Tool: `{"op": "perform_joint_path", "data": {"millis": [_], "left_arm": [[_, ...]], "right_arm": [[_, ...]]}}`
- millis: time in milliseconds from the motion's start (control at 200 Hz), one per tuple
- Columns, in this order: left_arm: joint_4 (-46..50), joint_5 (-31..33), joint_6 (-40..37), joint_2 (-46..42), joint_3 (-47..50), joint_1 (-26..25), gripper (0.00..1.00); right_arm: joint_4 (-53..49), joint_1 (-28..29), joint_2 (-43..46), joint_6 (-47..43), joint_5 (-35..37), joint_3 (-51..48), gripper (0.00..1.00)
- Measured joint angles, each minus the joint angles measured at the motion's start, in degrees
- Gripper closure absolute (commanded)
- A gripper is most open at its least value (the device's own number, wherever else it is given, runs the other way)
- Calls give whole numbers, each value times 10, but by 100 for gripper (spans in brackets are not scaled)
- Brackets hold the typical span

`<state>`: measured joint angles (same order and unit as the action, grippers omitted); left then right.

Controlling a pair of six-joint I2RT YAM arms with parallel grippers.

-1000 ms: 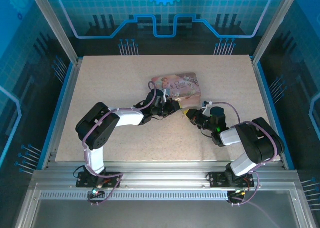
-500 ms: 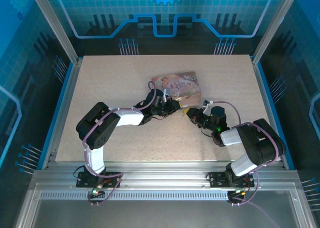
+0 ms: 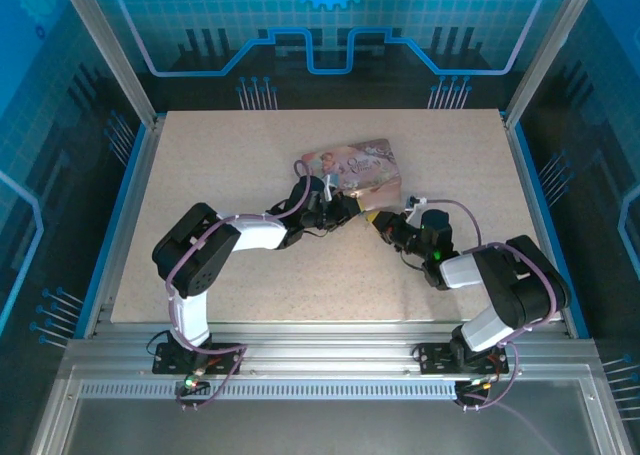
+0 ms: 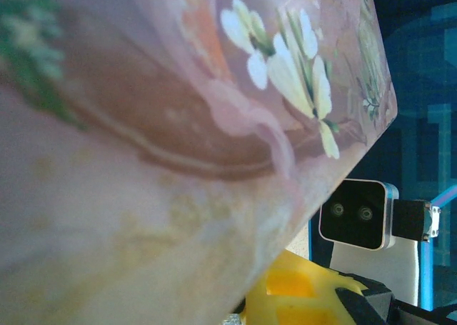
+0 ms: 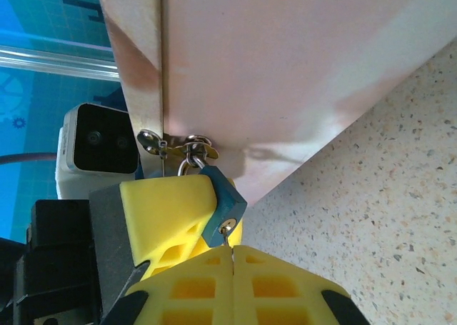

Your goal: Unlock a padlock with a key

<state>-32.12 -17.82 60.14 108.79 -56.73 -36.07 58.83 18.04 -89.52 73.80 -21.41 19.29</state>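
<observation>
Top: L gripper [image 3: 338, 207] and R gripper [image 3: 377, 222] meet at pink box's [image 3: 355, 167] near corner.
L wrist: box face close up.
R wrist: padlock [image 5: 223, 196] hangs off box hasp [image 5: 193, 143], pinched in L's narrow jaws. R jaws closed on key [image 5: 228, 233], tip at keyhole.

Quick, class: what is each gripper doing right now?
Left gripper: closed, apparently pinching the padlock.
Right gripper: closed on the key.
</observation>
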Motion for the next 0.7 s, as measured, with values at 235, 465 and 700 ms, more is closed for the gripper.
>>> {"op": "perform_joint_path", "data": {"millis": [235,465,700], "left_arm": [[-3,1,6,4,0,5,96],[-8,4,14,8,5,5,96],[-8,7,15,11,7,7,97]], "right_arm": [[7,0,-24,37,0,10,100],[25,1,-47,96,0,12,100],[47,2,-81,139,1,21,100]]}}
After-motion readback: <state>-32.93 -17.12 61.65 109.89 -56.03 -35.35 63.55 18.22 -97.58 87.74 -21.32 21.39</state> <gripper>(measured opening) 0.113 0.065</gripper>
